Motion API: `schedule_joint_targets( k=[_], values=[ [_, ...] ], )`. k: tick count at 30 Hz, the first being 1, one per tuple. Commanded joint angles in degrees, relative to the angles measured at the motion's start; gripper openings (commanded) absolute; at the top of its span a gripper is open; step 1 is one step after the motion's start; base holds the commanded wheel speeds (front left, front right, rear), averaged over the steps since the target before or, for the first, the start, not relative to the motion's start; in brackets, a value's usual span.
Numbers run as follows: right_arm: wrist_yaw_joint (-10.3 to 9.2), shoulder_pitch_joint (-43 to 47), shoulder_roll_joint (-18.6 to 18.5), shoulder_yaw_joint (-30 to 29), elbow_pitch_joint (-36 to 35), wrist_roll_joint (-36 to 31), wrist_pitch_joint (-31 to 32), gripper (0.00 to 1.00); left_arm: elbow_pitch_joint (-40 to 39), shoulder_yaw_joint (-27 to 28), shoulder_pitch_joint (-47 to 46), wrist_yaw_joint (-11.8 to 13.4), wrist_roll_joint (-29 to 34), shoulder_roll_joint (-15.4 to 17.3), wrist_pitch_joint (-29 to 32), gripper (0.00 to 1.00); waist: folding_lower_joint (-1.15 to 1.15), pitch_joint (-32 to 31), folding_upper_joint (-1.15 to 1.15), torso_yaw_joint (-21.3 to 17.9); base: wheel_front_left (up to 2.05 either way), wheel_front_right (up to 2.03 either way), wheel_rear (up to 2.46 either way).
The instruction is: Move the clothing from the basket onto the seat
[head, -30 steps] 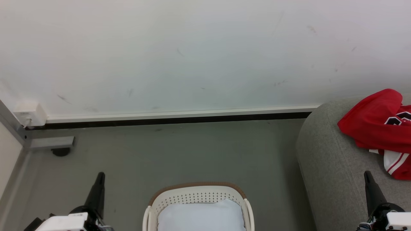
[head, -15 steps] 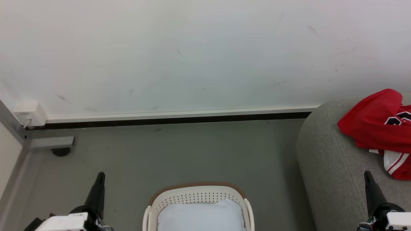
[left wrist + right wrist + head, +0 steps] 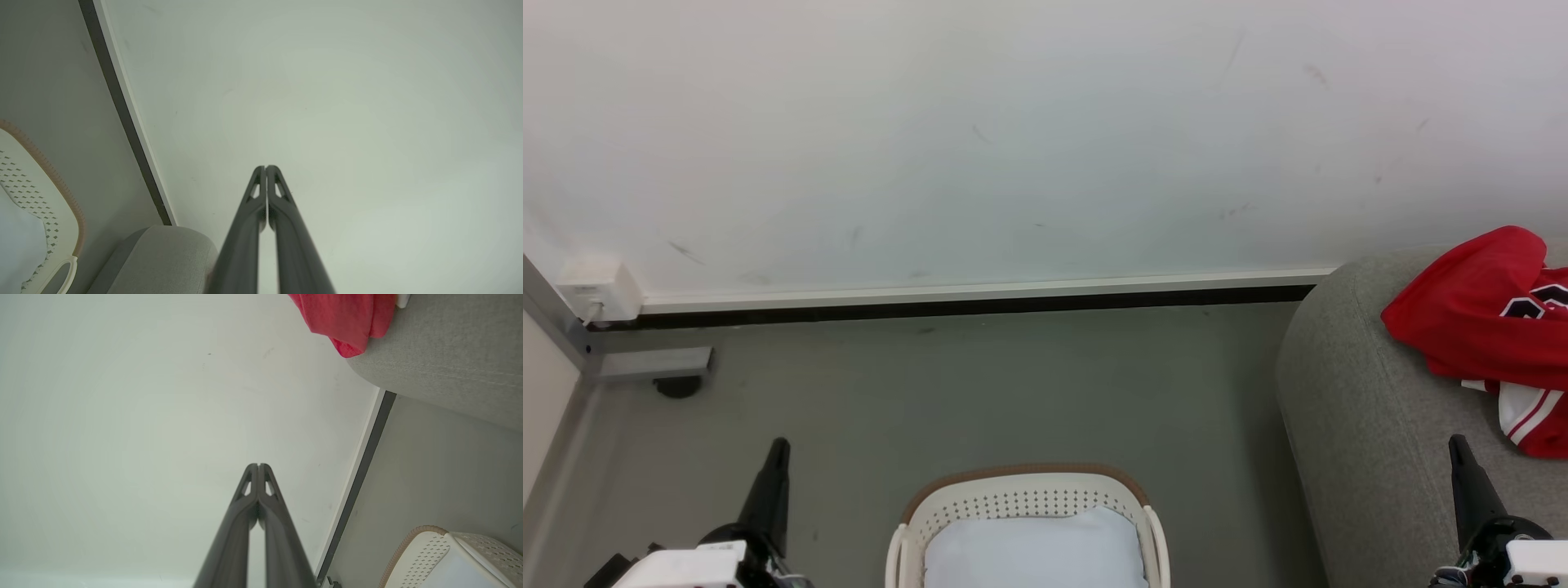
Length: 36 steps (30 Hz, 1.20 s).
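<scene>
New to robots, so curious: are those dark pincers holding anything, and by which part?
Nothing is held: left gripper and right gripper are shut, empty; the soft red clothing lies on the light grey fabric seat.

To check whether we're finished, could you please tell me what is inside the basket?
Inside the basket lies a pale bluish-white pad or cloth, with nothing red on it. Anything beneath it is covered, and the basket's near part is cut off.

No legible word, label, brand or sign anywhere. At the right edge of the head view, on the red jersey [image 3: 1478, 327]: black white-edged numerals [image 3: 1534, 305], folded and cut off by the frame, not readable.
</scene>
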Motion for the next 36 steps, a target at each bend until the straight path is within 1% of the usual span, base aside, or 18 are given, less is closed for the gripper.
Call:
schedule_joint_targets(
  k=[1,36],
  values=[
    [-0.12,-0.7,-0.4,-0.2,-0.3,0.1,0.2,0.00,-0.2,0.1,-0.5,-0.2,-0.8,0.4,0.2,0.00,0.00,0.0,0.00,0.0,0.00,0.00,0.00],
    [-0.12,-0.7,-0.4,-0.2,-0.3,0.1,0.2,0.00,-0.2,0.1,-0.5,-0.2,-0.8,0.4,0.2,0.00,0.00,0.0,0.00,0.0,0.00,0.00,0.00]
  ],
)
